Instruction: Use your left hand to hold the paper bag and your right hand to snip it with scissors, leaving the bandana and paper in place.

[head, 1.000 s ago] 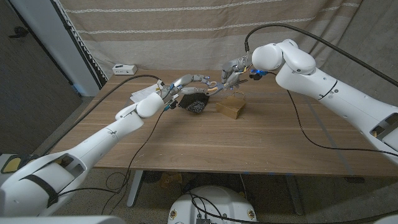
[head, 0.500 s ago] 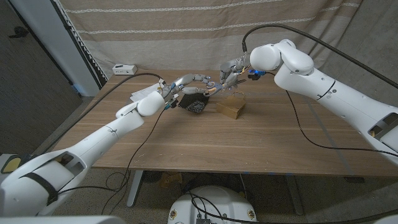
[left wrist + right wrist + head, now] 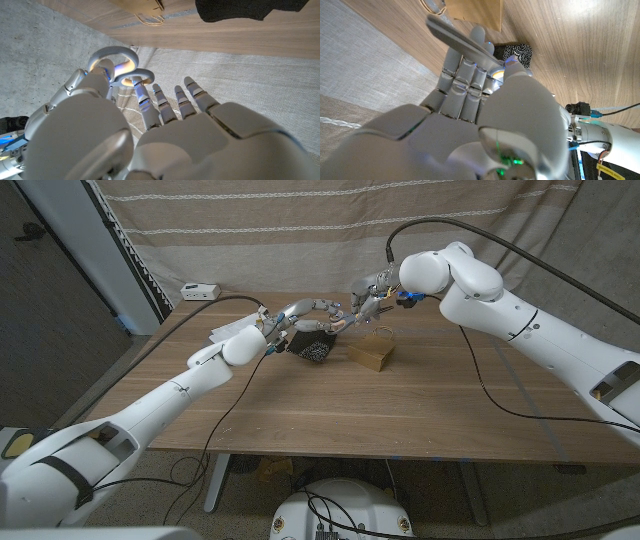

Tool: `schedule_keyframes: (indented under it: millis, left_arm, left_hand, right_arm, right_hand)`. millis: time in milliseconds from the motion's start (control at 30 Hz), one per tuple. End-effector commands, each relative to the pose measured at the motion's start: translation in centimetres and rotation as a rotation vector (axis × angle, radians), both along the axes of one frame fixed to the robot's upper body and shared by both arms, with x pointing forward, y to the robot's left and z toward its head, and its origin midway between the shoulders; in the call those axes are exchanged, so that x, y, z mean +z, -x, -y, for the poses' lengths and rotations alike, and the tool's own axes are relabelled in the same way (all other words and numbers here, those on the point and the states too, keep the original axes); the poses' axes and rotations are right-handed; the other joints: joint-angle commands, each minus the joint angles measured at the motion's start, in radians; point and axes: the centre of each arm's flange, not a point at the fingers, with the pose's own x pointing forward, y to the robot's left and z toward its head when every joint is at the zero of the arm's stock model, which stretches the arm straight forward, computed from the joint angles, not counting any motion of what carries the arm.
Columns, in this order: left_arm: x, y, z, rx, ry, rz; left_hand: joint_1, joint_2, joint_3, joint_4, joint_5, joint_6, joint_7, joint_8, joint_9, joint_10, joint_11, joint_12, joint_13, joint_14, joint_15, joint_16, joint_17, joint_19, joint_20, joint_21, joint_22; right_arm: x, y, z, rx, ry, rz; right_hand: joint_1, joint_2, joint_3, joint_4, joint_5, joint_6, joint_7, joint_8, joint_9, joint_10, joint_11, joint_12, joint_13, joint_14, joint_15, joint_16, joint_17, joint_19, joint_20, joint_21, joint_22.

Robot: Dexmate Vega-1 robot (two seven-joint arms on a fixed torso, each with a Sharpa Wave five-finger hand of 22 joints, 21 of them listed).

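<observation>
Over the last second the left robot hand (image 3: pixel 318 308), thumb and a finger through the scissors' handle loops, has edged above the bandana (image 3: pixel 311 346) toward the right robot hand (image 3: pixel 366 298) gripping the scissors (image 3: pixel 462 42), leaving the paper bag (image 3: pixel 371 354), right-centre on the bench (image 3: pixel 400 405), unheld.

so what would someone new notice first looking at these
Probably the two white arms meeting over the far middle of the table, the left hand and the right hand close together above the black bandana. The right hand holds scissors, their blades pointing toward the brown paper bag, which lies just right of the bandana.
</observation>
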Motion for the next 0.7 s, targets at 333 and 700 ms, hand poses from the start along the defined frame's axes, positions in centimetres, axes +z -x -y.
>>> schedule_keyframes:
  millis: [333,700]
  left_arm:
    - [-0.29,-0.15,0.16,0.027,0.005,0.013]
    - [-0.42,-0.24,0.64,0.047,-0.035,0.029]
  left_hand:
    - [-0.009,0.005,-0.043,0.01,0.002,0.03,-0.007,0.013,0.006,0.02,-0.004,0.015,0.004,0.009,-0.17,0.008,0.005,0.018,-0.116,0.011,0.001]
    - [0.029,0.009,-0.056,0.0,0.004,0.043,-0.014,0.016,0.006,0.027,-0.009,0.018,0.004,0.015,-0.173,0.006,0.003,0.021,-0.122,0.01,0.001]
  right_arm:
    - [0.03,0.75,-0.7,0.035,0.024,0.02]
    - [0.2,0.91,-1.1,0.052,0.024,0.033]
  right_hand:
    - [0.015,0.018,0.186,0.042,0.007,0.006,-0.011,0.008,0.0,0.12,-0.115,0.004,0.004,0.005,-0.099,0.007,0.0,0.0,-0.155,0.005,-0.002]
    - [0.014,0.018,0.185,0.044,0.007,0.003,-0.01,0.008,0.001,0.113,-0.115,0.002,0.011,0.003,-0.099,0.007,-0.001,-0.003,-0.155,0.004,-0.003]
